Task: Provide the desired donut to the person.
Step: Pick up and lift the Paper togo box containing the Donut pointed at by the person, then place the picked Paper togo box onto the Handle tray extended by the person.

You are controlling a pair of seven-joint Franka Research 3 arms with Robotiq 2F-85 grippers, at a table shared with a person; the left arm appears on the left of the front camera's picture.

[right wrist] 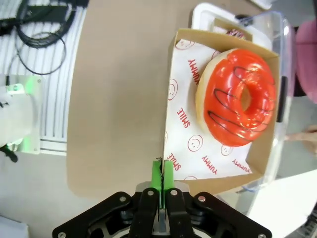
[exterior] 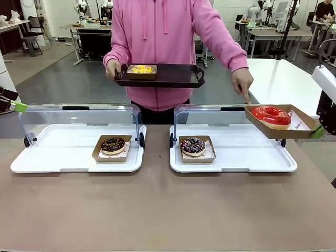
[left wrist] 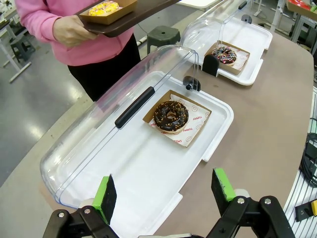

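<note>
Right gripper (right wrist: 162,171) clenched the brown cardboard tray (exterior: 273,131) holding a red-glazed donut (exterior: 271,114); the person's (exterior: 157,47) black serving tray (exterior: 173,79) lay beyond, leftward.

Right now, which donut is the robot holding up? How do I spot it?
Look at the right-hand white tray with the clear lid. Above its right end the right gripper holds a cardboard box in the air. Its donut has shiny red icing; the sprinkled donut on that tray is dark.
</note>
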